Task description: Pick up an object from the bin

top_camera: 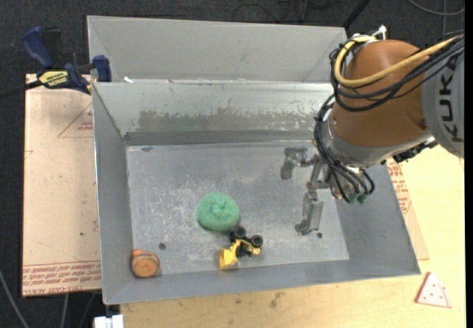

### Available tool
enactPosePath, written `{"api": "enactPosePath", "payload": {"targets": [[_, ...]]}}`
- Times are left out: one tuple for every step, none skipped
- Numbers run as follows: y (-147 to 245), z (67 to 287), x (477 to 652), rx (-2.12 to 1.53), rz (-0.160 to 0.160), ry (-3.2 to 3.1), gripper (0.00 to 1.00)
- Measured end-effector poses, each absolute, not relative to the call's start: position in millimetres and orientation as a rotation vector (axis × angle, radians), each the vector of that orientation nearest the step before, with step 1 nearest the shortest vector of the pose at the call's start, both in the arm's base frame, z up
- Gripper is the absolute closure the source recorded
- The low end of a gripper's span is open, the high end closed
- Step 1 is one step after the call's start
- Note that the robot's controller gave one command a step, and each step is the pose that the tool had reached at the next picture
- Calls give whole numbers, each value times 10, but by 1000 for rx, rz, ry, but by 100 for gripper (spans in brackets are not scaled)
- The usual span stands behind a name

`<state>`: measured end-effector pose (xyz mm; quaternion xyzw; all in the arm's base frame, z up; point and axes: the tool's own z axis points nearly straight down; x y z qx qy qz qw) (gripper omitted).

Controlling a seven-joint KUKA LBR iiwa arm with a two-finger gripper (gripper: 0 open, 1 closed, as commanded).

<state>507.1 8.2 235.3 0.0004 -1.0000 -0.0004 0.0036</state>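
Note:
My gripper (299,193) hangs over the bare floor in the right part of the bin. Its two fingers stand wide apart, so it is open, and nothing lies between them. A round green ruffled ball (218,211) rests on the floor to the left of the gripper, well apart from it. Just below that ball, near the front wall, lies a small yellow and black toy vehicle (238,247). An orange-brown stubby cylinder (145,264) sits in the front left corner.
The arm with its orange dome and cables reaches in over the bin's right wall. The sloped walls close in on all sides, and the back and left floor show bare grey metal.

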Motion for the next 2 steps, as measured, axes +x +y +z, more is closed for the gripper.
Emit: {"api": "enactPosePath", "payload": {"targets": [[82,2395,5085,1,-1,-3142,0],[408,1644,4996,57,-2,-3147,0]]}}
